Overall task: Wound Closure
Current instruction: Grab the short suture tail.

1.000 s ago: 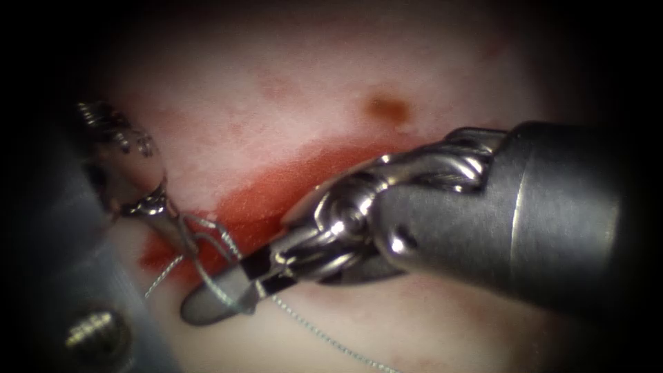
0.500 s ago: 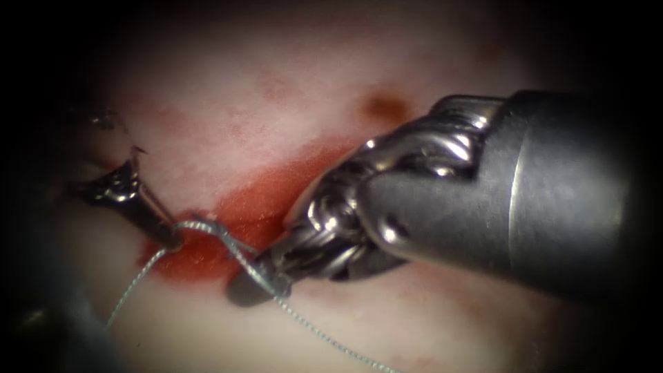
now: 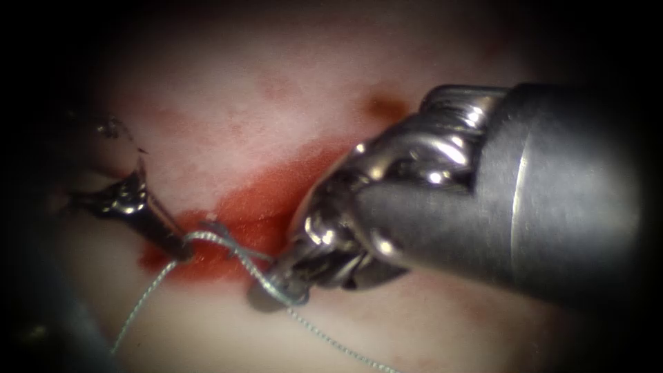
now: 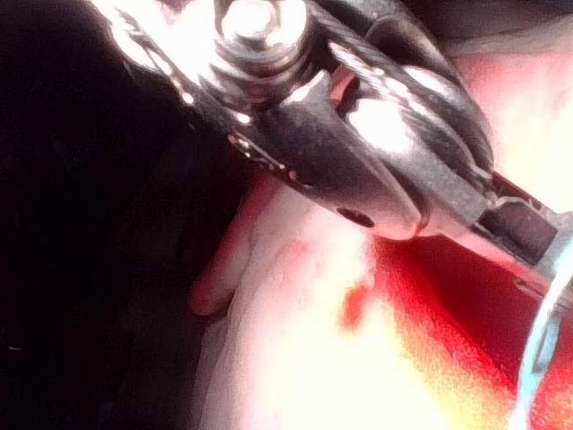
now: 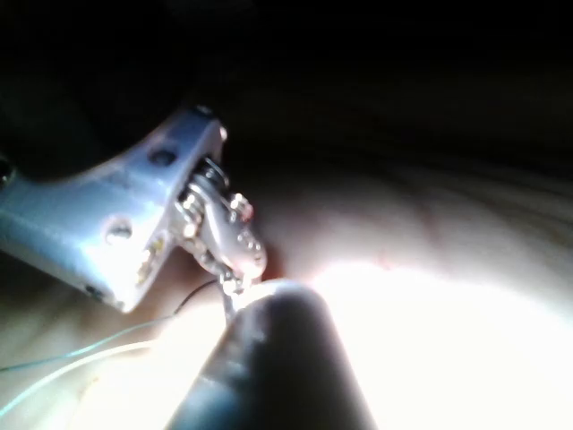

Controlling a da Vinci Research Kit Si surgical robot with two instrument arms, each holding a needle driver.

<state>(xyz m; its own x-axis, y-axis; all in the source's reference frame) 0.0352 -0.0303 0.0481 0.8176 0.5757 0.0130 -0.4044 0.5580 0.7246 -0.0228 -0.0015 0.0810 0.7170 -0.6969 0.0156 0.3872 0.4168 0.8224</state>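
The tissue (image 3: pixel 262 103) carries a cut wet with red fluid (image 3: pixel 255 207). My left tool (image 3: pixel 181 249) comes in from the left, its jaws shut on the thread (image 3: pixel 228 243) at the cut's left end. From there one strand runs down and left, and another crosses to my right tool (image 3: pixel 275 293). Its jaws look shut on the thread, which wraps their tip and trails off down to the right. The left wrist view has the left tool (image 4: pixel 535 267) over the red fluid with the thread (image 4: pixel 544 333) beside its jaws. I see no needle.
A brown spot (image 3: pixel 383 107) marks the tissue above the right tool's wrist. The right tool's thick shaft (image 3: pixel 552 207) covers the right half of the endoscope view. In the right wrist view the left tool's pale body (image 5: pixel 116 224) sits beyond my dark right shaft (image 5: pixel 269 367).
The right tool has drawn its jaws back to the right, and the loop has slid to their tip. The left tool has stayed about where it was with the thread, and the strand between them is straighter.
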